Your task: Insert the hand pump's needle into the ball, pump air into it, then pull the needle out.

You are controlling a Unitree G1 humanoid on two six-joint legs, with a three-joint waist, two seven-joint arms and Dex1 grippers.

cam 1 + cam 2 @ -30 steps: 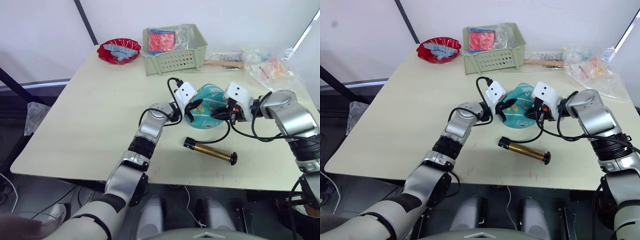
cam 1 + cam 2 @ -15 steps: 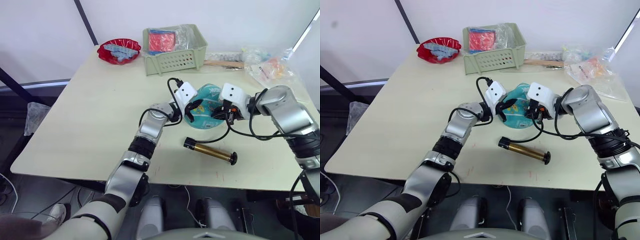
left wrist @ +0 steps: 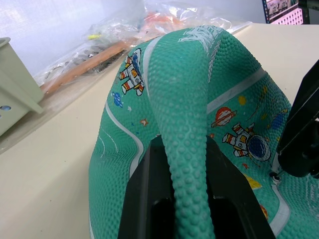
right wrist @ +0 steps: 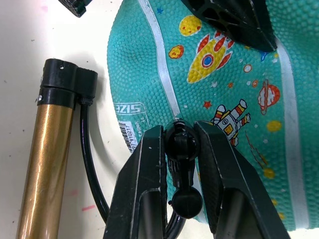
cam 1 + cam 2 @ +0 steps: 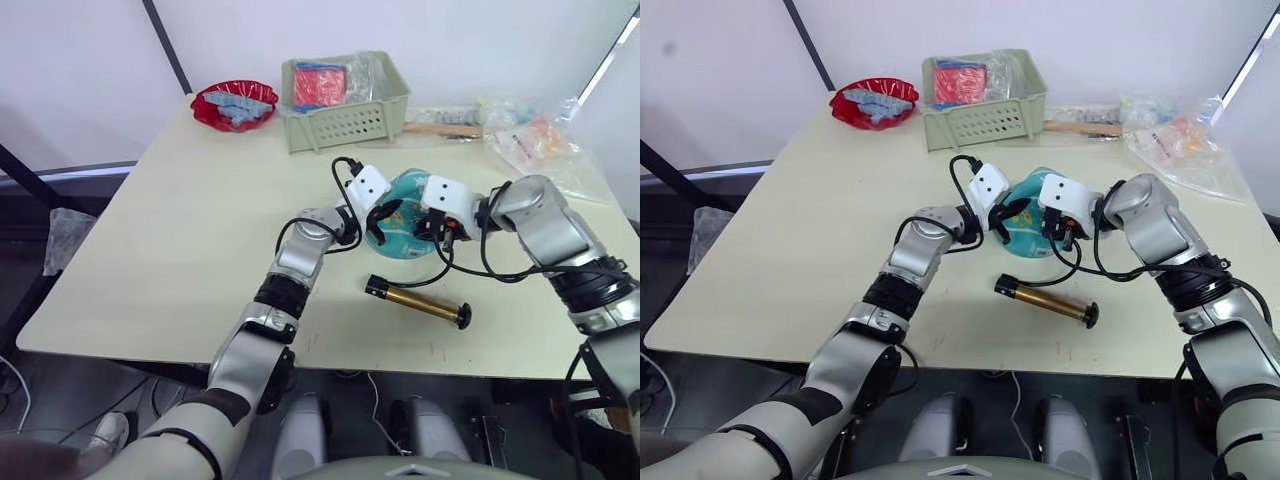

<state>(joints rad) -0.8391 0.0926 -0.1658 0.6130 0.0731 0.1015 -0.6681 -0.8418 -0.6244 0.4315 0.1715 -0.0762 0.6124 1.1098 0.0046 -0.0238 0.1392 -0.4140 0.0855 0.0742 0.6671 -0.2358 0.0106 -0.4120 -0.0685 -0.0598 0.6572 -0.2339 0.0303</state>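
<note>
Pale green slotted plastic basket (image 5: 345, 118) holding red packets, red bowl (image 5: 234, 104) of blue pieces, deflated teal cartoon-printed rubber ball (image 5: 398, 218) mid-table, left gripper (image 3: 189, 199) pinching its fold, right gripper (image 4: 182, 164) clamping the black needle fitting (image 4: 182, 149) against it, bronze-gold pump cylinder (image 5: 418, 301) lying just beside.

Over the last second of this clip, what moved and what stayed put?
The right pincer, shut on the needle fitting, moved in toward the ball, and now presses the fitting against its surface beside the barcode sticker. The left pincer stayed clamped on a fold of the ball. The hand pump stayed lying on the table.
</note>
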